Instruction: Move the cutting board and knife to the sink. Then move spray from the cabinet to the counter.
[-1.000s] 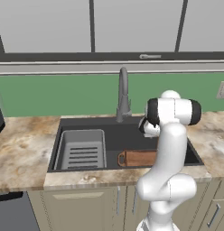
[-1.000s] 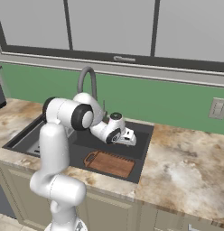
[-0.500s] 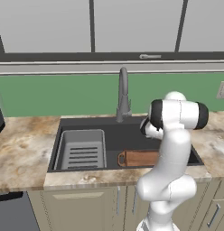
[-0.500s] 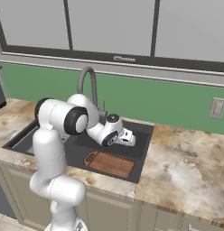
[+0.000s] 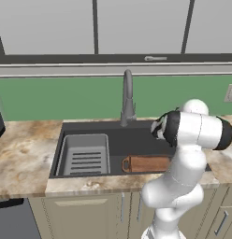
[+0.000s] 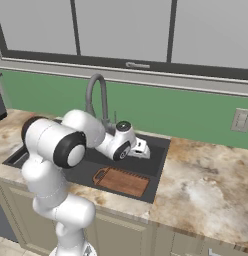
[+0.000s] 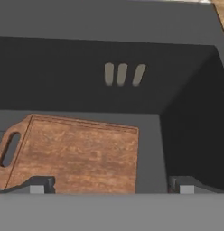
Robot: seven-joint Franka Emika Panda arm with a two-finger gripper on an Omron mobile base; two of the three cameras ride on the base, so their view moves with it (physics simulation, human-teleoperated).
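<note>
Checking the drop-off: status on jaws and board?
Gripper jaws open, empty, above the sink. Cutting board flat on sink floor. Nothing in the way.

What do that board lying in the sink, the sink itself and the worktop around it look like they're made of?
The cutting board looks like wood: reddish-brown, mottled grain, matte, with a darker grooved rim and a handle slot. The sink is dark grey and dull, perhaps composite or coated metal; the look leaves that open. The counter looks like polished stone, marbled beige and brown.
</note>
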